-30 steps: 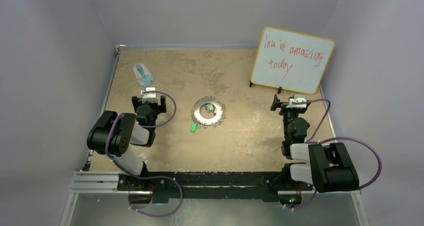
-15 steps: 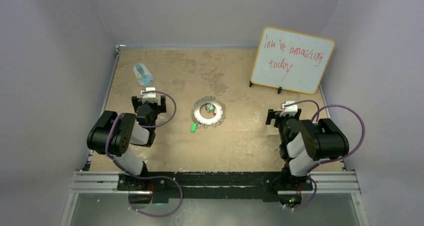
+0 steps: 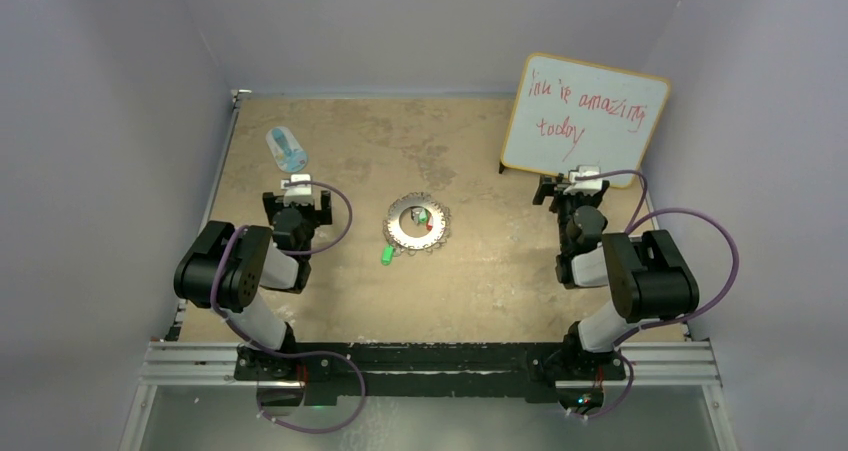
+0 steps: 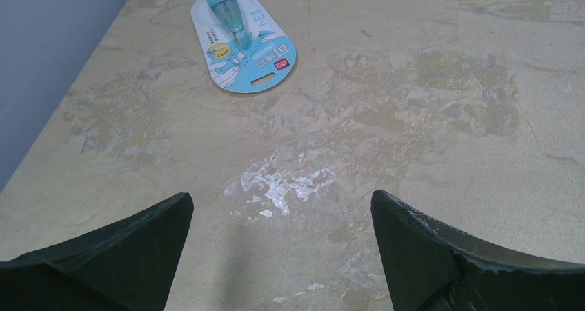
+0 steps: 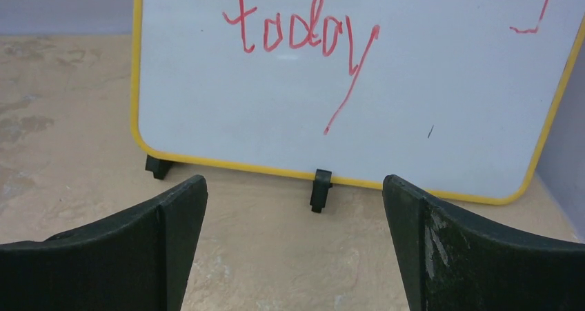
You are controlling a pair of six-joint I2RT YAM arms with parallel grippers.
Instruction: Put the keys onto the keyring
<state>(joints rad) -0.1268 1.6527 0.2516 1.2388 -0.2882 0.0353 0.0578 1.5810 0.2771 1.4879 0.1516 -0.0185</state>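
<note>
The keyring (image 3: 417, 227), a flat silver ring with wire loops round its rim, lies mid-table. A green-tagged key (image 3: 386, 255) lies at its near-left rim. A red-tagged key (image 3: 431, 225) lies inside the ring's hole, at its right edge. A green tag (image 3: 415, 214) shows in the hole. My left gripper (image 3: 297, 197) (image 4: 281, 204) is open over bare table, left of the ring. My right gripper (image 3: 572, 190) (image 5: 294, 183) is open and empty, far right of the ring, facing the whiteboard. Neither wrist view shows the keys or the ring.
A yellow-framed whiteboard (image 3: 585, 121) (image 5: 345, 83) with red writing stands at the back right, its black foot (image 5: 320, 189) just ahead of the right fingers. A blue-and-white oval package (image 3: 287, 148) (image 4: 243, 38) lies at the back left. Grey walls close in both sides.
The right arm folded back toward its base, then reached out again; its gripper now sits closer to the whiteboard. The left arm, keys and ring have not moved.
</note>
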